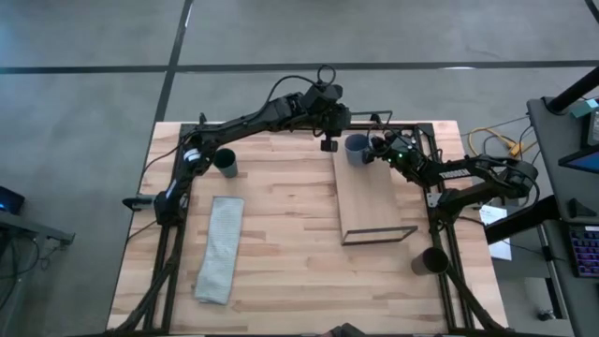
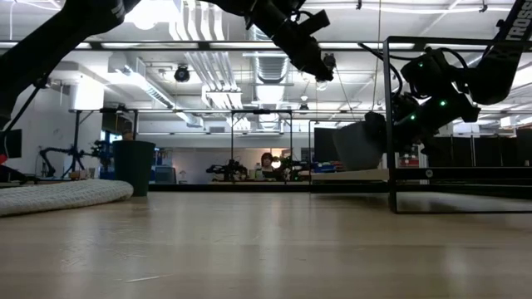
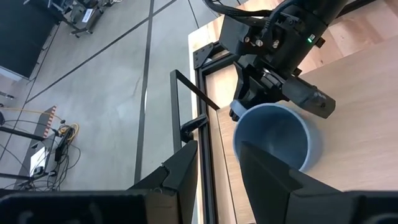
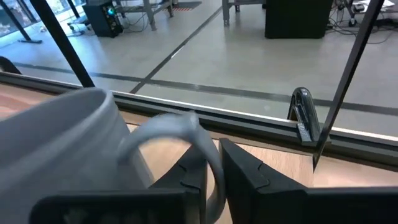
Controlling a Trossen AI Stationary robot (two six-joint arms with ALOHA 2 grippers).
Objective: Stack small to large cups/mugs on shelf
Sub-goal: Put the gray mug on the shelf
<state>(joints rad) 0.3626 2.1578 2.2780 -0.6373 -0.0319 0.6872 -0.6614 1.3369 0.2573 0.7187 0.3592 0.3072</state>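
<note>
Pale plank tabletop (image 1: 281, 234) under my cameras carries, from left to right, a long grey folded cloth (image 1: 220, 249), a dark green cup (image 1: 226, 163) and a light-wood shelf board with black wire ends (image 1: 372, 198). My left gripper (image 1: 329, 143) hovers released above the shelf's far end. My right gripper (image 1: 376, 147) is clenched on the handle of the blue-grey mug (image 1: 356, 149) there. A dark brown-black cup (image 1: 430, 261) stands near the tabletop's right edge.
</note>
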